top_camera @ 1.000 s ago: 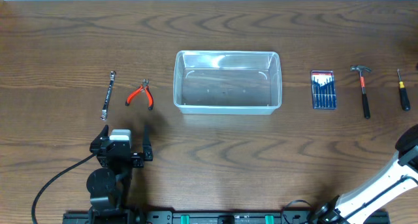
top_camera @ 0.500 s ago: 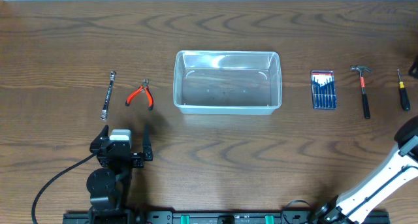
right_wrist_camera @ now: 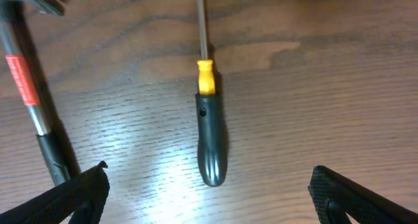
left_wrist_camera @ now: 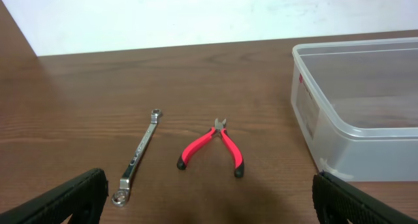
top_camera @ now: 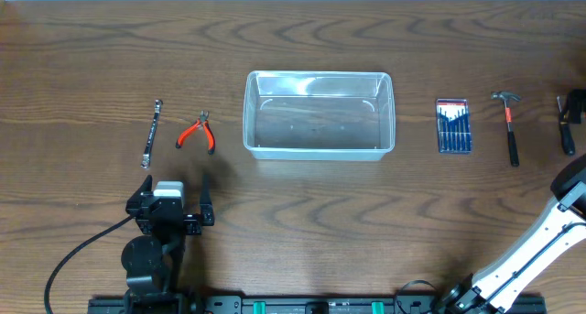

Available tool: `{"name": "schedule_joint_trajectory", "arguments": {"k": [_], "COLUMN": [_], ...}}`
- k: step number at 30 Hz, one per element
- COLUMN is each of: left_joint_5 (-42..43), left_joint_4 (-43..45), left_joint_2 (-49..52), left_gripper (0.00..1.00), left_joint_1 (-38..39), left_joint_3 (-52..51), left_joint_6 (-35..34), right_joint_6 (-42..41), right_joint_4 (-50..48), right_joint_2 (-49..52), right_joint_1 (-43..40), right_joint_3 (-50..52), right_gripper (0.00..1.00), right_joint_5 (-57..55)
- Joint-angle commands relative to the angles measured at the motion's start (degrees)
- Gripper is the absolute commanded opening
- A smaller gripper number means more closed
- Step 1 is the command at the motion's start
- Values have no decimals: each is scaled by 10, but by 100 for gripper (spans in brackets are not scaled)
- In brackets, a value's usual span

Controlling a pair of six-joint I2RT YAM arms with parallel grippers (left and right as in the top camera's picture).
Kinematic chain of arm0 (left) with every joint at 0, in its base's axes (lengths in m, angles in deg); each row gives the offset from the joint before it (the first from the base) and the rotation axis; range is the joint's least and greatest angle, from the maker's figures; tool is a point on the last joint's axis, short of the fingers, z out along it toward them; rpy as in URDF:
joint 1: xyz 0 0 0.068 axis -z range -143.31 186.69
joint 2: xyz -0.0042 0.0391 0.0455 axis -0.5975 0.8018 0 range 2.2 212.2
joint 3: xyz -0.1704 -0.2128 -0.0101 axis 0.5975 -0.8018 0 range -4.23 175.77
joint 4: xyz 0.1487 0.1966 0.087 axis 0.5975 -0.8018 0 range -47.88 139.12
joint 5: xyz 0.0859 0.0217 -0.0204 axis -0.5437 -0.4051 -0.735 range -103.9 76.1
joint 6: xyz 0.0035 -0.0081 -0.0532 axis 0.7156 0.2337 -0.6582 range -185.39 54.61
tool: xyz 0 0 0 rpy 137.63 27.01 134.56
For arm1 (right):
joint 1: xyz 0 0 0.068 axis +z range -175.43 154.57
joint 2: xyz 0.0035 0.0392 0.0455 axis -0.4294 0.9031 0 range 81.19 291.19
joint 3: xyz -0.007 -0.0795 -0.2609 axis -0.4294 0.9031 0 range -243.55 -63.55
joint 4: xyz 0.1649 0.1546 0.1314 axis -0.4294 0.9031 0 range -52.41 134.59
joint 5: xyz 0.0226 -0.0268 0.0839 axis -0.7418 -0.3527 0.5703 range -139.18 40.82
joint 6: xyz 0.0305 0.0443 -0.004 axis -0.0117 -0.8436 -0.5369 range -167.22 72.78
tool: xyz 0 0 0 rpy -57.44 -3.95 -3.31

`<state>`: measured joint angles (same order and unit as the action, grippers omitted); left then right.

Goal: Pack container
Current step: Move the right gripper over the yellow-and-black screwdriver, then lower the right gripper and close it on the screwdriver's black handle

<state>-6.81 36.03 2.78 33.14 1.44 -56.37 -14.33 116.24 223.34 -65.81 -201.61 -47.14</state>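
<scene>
The clear plastic container [top_camera: 319, 150] stands empty at the table's middle; its left end shows in the left wrist view [left_wrist_camera: 326, 129]. My left gripper [top_camera: 176, 188] is open and empty, short of the red-handled pliers [left_wrist_camera: 212, 145] and the steel wrench [left_wrist_camera: 138, 155], which also show from overhead: pliers [top_camera: 196, 134], wrench [top_camera: 152, 133]. My right gripper [top_camera: 574, 108] is open at the far right, over the black-and-yellow screwdriver [right_wrist_camera: 210, 142], its fingers [right_wrist_camera: 209, 198] either side of the handle's end and clear of it.
A blue-and-red screwdriver set case [top_camera: 453, 126] lies right of the container. A hammer [top_camera: 509, 126] lies between the case and the screwdriver [top_camera: 567, 142], and shows at the left of the right wrist view [right_wrist_camera: 29, 87]. The left arm's cable trails at the front left.
My right gripper has come into the overhead view at the right edge and moved down over the screwdriver. The left arm and all tools have not moved.
</scene>
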Motion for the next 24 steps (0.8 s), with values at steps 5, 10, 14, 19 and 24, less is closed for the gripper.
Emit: {"name": "schedule_joint_trajectory", "arguments": {"k": [5,10,14,19,24], "left_joint_5": [-4,-4,-4,-4,-4], "left_joint_4": [-5,-5,-5,-5,-5], "left_joint_2": [-3,-3,-3,-3,-3], "left_gripper": [98,98,98,98,98], "left_joint_1": [-2,-2,-2,-2,-2], "left_joint_3": [-14,-14,-14,-14,-14], "left_joint_6": [-1,-1,-1,-1,-1], "right_joint_6": [11,26,31,41,41], "right_joint_4": [5,25,28,27,24], "right_joint_2": [19,28,36,40,55], "right_joint_1": [5,5,5,4,2], "right_joint_3": [-6,-6,-5,-5,-5], "right_gripper": [99,99,99,99,99], "right_joint_5": [-21,-21,-21,-29,-32]}}
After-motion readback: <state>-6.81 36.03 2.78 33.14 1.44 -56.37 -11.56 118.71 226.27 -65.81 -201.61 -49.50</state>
